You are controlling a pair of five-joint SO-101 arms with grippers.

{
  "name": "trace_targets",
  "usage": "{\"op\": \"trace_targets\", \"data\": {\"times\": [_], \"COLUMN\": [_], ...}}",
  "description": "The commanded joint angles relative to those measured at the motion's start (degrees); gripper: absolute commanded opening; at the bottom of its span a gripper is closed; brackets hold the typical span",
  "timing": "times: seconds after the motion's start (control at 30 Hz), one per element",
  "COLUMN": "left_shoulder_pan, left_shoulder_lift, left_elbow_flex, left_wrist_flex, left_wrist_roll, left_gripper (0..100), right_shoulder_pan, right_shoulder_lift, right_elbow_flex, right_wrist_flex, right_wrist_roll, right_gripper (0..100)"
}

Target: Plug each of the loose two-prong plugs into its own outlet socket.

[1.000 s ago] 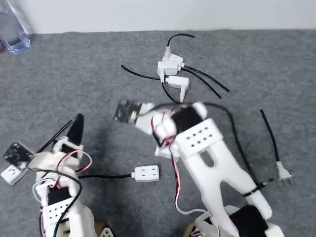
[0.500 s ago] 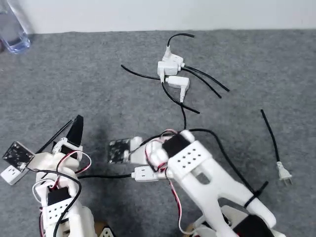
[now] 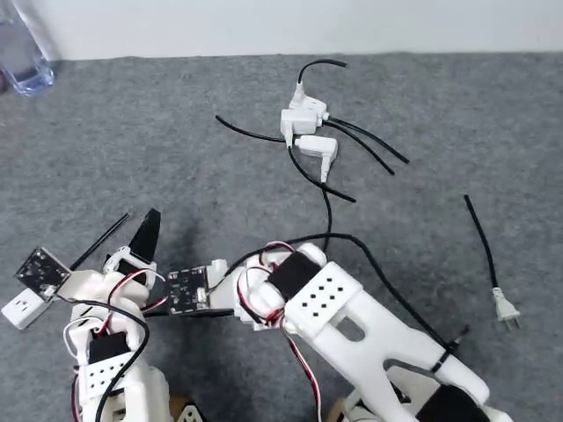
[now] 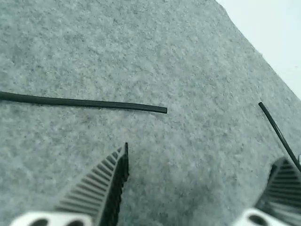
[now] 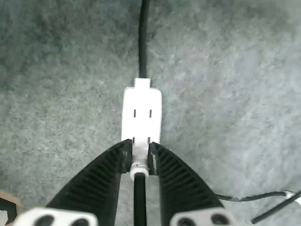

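My right gripper (image 5: 138, 148) is shut on a white two-prong plug (image 5: 138, 167) whose black cable runs back between the fingers. The plug's front meets the near end of a white outlet socket (image 5: 142, 115) lying on the grey carpet, its cord leading away. In the high view the right arm (image 3: 325, 303) lies over that socket. My left gripper (image 4: 197, 197) is open above bare carpet, near a black cable end (image 4: 94, 102); from above it sits at the near left (image 3: 132, 242). A loose plug (image 3: 504, 308) lies at the far right.
A white outlet block (image 3: 303, 119) with plugs and black cords sits at the back centre. Another white socket (image 3: 22, 306) lies at the left edge by the left arm. A clear bottle (image 3: 22, 53) stands in the back left corner.
The right arm has swung from the middle of the table back toward the near left, bringing the plug and its cable to the socket and covering it. The left arm shifted slightly.
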Motion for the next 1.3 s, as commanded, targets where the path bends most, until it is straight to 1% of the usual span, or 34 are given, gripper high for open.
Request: {"op": "trace_targets", "data": {"times": [0.0,0.17,0.33,0.8,1.0,1.27], "left_shoulder_pan": [0.26,0.26,0.26,0.26,0.26,0.26], "left_shoulder_lift": [-0.53,-0.53,-0.53,-0.53,-0.53,-0.53], "left_elbow_flex": [-0.48,-0.48,-0.48,-0.48,-0.48,-0.48], "left_wrist_flex": [0.18,0.26,0.26,0.26,0.26,0.26], "left_wrist_roll": [-0.26,-0.26,-0.26,-0.26,-0.26,-0.26], "left_gripper": [43,43,43,43,43,43], "right_shoulder_pan": [-0.66,-0.48,-0.66,-0.48,-0.4,-0.4], "right_shoulder_lift": [-1.54,-1.45,-1.45,-1.27,1.98,2.77], "right_elbow_flex": [-4.84,-4.31,-0.88,2.2,2.46,2.81], "right_wrist_flex": [1.36,0.04,-3.56,-5.93,-6.9,-6.99], "right_wrist_roll": [-0.62,-0.62,-1.41,-1.41,-1.41,-2.29], "right_gripper": [0.8,0.8,0.8,0.8,0.8,0.8]}}
